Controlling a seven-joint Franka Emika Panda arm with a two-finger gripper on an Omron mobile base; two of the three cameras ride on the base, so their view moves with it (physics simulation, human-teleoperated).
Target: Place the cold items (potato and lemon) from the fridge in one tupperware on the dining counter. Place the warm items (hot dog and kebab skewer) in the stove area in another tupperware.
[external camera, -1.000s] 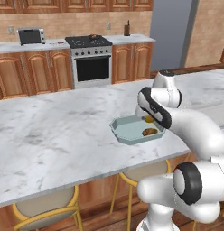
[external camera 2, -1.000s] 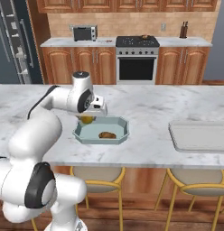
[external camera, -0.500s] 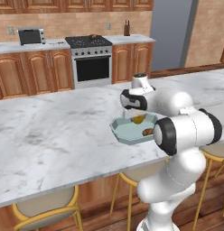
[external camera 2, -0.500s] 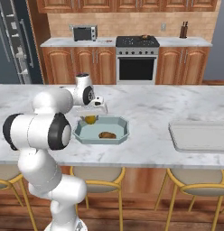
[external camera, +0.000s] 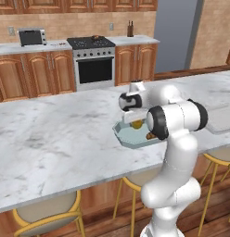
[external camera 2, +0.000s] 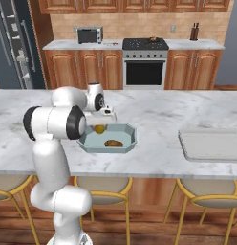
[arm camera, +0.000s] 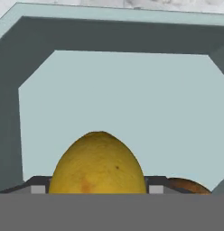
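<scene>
potato (arm camera: 188,185) (to the right of lemon (arm camera: 98,164))

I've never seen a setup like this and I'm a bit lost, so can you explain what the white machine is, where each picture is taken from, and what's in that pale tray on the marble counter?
The white machine is a robot arm on a driving base in a simulated kitchen. Two pictures come from cameras on the base, looking forward over the arm from its left and its right. The third comes from a camera on the hand, looking along the gripper. On the marble counter sits a pale blue tupperware with a brown potato lying in it. The gripper is over the tupperware, its jaws closed on a yellow lemon. A second, flat tray lies further along the counter.
</scene>
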